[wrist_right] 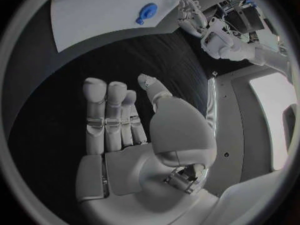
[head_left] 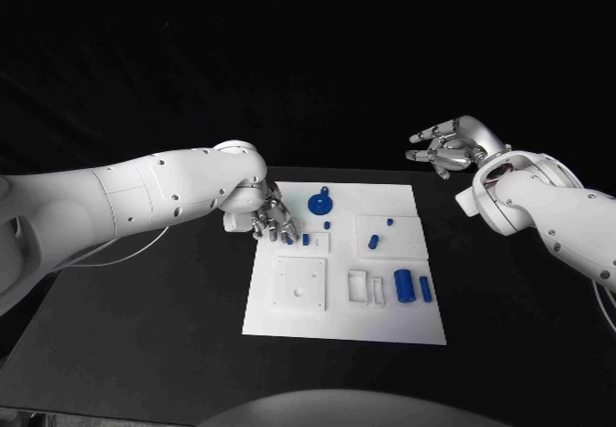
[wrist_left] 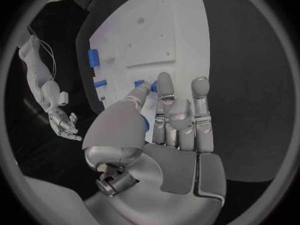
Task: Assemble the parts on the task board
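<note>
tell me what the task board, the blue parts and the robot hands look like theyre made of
Task board: matte white, probably plastic; flat, with recessed pockets. Blue parts, such as the round one: smooth uniform colour, likely plastic. Left hand and right hand: silvery sheen, metal or metallic-coated.

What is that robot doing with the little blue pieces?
The robot is putting small blue parts together on a white task board. Its left hand is down at the board's left edge, fingers touching a small blue part there. Whether it grips that part is hard to tell. Its right hand is raised off to the side, open and holding nothing. A round blue part sits nearby.
</note>
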Tool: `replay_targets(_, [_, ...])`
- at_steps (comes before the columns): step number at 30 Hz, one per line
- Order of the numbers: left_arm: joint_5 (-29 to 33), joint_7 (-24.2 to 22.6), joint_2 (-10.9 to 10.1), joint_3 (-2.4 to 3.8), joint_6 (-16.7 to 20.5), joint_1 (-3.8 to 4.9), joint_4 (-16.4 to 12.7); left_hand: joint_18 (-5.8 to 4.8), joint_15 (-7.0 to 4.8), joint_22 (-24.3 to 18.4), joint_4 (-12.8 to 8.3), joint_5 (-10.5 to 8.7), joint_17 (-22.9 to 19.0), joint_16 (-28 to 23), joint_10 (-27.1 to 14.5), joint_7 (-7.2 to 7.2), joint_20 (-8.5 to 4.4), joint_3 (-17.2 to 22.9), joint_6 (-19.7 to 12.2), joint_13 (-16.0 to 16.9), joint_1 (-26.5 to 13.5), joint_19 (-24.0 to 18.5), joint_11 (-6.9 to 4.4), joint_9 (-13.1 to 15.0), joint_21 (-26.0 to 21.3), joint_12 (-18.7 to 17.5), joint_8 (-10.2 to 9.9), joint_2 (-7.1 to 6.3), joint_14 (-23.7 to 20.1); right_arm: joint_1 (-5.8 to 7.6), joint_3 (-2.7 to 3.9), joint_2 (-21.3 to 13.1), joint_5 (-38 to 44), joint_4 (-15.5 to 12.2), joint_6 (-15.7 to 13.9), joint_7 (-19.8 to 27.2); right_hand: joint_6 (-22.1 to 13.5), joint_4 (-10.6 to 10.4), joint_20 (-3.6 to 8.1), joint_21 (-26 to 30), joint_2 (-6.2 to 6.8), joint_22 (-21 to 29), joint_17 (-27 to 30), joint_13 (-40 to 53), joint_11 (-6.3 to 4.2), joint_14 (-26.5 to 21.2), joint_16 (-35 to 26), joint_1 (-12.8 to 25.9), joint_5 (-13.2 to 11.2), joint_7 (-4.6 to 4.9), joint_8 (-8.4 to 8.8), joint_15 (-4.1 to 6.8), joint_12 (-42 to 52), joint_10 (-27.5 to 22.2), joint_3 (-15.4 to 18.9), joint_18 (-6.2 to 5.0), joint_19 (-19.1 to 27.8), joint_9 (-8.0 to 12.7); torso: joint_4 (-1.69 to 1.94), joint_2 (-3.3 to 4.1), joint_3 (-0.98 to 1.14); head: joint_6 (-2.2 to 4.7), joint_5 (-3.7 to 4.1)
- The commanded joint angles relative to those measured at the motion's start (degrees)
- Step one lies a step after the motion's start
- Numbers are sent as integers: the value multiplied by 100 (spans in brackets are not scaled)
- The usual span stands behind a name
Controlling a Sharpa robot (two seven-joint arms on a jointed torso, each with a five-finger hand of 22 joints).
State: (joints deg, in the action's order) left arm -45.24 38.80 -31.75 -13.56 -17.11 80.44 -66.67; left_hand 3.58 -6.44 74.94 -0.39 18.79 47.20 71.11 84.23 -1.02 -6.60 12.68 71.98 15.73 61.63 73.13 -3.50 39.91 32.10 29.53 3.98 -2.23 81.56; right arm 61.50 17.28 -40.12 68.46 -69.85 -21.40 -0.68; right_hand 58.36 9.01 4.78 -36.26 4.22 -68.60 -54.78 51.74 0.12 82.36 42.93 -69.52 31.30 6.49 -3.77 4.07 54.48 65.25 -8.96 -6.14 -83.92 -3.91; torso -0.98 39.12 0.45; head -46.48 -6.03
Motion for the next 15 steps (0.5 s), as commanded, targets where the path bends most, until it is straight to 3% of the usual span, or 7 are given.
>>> replay_targets(1, [-217, -70, -15, -14, 183, -24, -29, -94, 12, 89, 101, -41, -6, -31, 239, 20, -27, -38, 23, 57, 65, 17, 1, -25, -31, -24, -9, -87, -39, -4, 2, 0, 55, -4, 42, 35, 19, -9, 44, -26, 19, -3, -6, -5, -20, 27, -19, 35, 23, 0, 21, 10, 2, -2, -22, -112, -286, 9, -2, 0, 2, 1, -5])
replay_targets(6, [-227, -106, -47, -13, 231, -27, -64, -95, 12, 94, 267, -115, -8, -26, 239, 21, -25, -60, 44, 104, 135, 28, 3, -48, -63, -49, -9, -192, -40, -8, 2, 3, 55, 0, 40, 36, 8, -12, 43, -19, 24, 0, -4, -19, -18, 25, -22, 35, 24, 2, 22, 9, -11, -9, -20, -113, -286, 9, -2, -1, 1, 4, 0])
replay_targets(9, [-230, -124, -69, -12, 310, -29, -83, -97, 16, 97, 411, -353, 6, -14, 243, 23, -23, -86, 68, 120, 90, 34, 2, -42, -67, -38, -6, -236, -34, -12, 2, 3, 55, 1, 40, 37, 7, -13, 43, -18, 25, 1, -4, -20, -18, 25, -22, 35, 24, 3, 22, 9, -12, -10, -20, -113, -286, 9, -2, 0, 2, 12, 20])
replay_targets(10, [-231, -128, -78, -11, 334, -29, -91, -96, 18, 98, 470, -473, 9, -11, 243, 25, -20, -96, 79, 124, 61, 34, 2, -39, -67, -34, -5, -254, -32, -14, 2, 3, 55, 2, 40, 37, 7, -13, 43, -18, 25, 1, -4, -20, -18, 25, -22, 35, 24, 3, 22, 9, -12, -10, -20, -113, -286, 9, -3, -1, 3, 5, 28])
replay_targets(11, [-232, -130, -89, -10, 357, -29, -100, -93, 20, 99, 605, -788, 24, 1, 246, 29, -18, -112, 108, 130, -28, 42, 3, -30, -64, -19, 0, -309, -21, -15, 2, 3, 55, 3, 40, 37, 7, -13, 43, -18, 25, 1, -4, -20, -18, 25, -22, 35, 24, 3, 22, 9, -12, -10, -20, -113, -286, 9, -1, -2, 3, 9, 33])
replay_targets(15, [-233, -131, -140, 0, 447, -30, -144, -79, 26, 98, 1049, -1359, 39, 12, 246, 41, -7, 1, 167, 135, -59, 54, 9, 14, -63, 13, -2, -542, -4, -22, 2, -1, 55, 5, 41, 36, 7, -13, 43, -18, 25, 1, -4, -20, -18, 25, -22, 35, 24, 3, 22, 9, -12, -10, -20, -113, -286, 9, 1, -3, 2, 24, 24])
